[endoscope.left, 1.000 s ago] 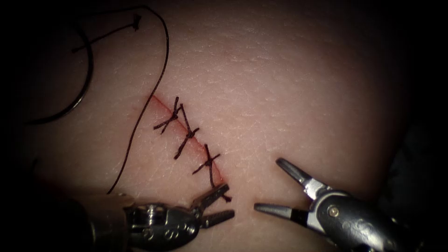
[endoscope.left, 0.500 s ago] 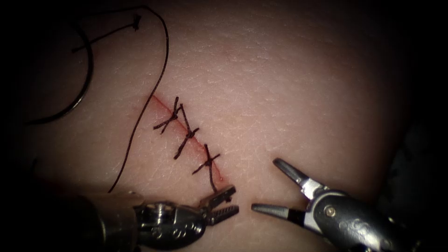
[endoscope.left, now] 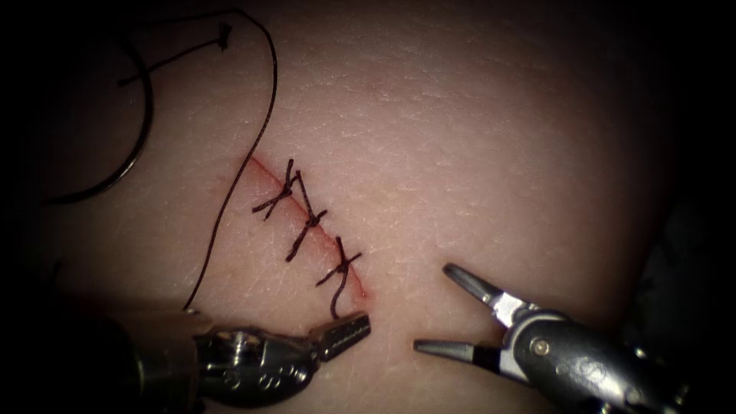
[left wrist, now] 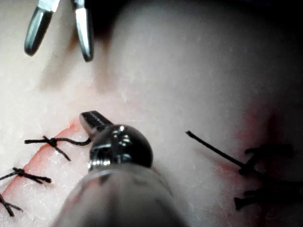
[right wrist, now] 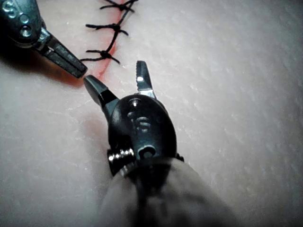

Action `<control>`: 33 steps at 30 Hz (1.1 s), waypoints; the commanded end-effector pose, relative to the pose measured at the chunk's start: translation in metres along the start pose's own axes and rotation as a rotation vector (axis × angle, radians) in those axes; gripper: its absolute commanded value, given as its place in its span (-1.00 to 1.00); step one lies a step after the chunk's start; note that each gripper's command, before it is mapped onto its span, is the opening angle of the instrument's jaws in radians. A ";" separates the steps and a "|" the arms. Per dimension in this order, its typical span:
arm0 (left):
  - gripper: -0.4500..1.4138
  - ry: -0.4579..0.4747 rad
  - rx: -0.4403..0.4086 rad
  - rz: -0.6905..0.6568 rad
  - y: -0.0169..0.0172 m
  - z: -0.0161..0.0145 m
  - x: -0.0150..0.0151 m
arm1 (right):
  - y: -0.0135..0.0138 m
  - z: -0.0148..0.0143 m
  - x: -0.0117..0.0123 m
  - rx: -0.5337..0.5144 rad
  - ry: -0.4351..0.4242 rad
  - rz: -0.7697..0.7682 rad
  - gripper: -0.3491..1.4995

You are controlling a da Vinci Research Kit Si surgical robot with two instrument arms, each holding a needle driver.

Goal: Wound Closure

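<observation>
The cut [endoscope.left: 307, 222] runs diagonally across the tissue [endoscope.left: 475, 153] with three dark stitches [endoscope.left: 313, 221] over it. My left tool [endoscope.left: 341, 331] lies at the cut's lower end, jaws shut on the short thread tail [endoscope.left: 336, 300] of the lowest stitch. The left wrist view shows that tail [left wrist: 75, 141] running into the left tool [left wrist: 93, 121]. The right tool [endoscope.left: 433, 308] stands open and holds nothing, right of the cut; its open jaws also show in its own view [right wrist: 116, 73]. The curved needle [endoscope.left: 142, 138] lies free on the tissue, far left.
A long thread [endoscope.left: 253, 146] loops from the upper left down the left side of the cut to beside the left tool's shaft. A knotted thread end [endoscope.left: 222, 34] lies near the needle. Red fluid [endoscope.left: 360, 291] lines the cut.
The left tool's jaws, open a second ago, have shut on the lowest stitch's thread tail and drawn back a little to the left. The right tool has drifted slightly left.
</observation>
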 end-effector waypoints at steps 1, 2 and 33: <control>-1.00 0.004 -0.007 -0.003 0.0009 0.0003 -0.0003 | 0.0005 0.0015 -0.0009 0.030 0.030 -0.042 0.40; -1.00 0.006 -0.009 -0.004 0.0008 0.0000 -0.0002 | 0.0007 0.0018 -0.0010 0.049 0.049 -0.063 0.40; -1.00 0.110 -0.109 -0.003 -0.0012 -0.0019 0.0016 | -0.0001 0.0132 -0.0041 0.218 0.162 -0.372 0.53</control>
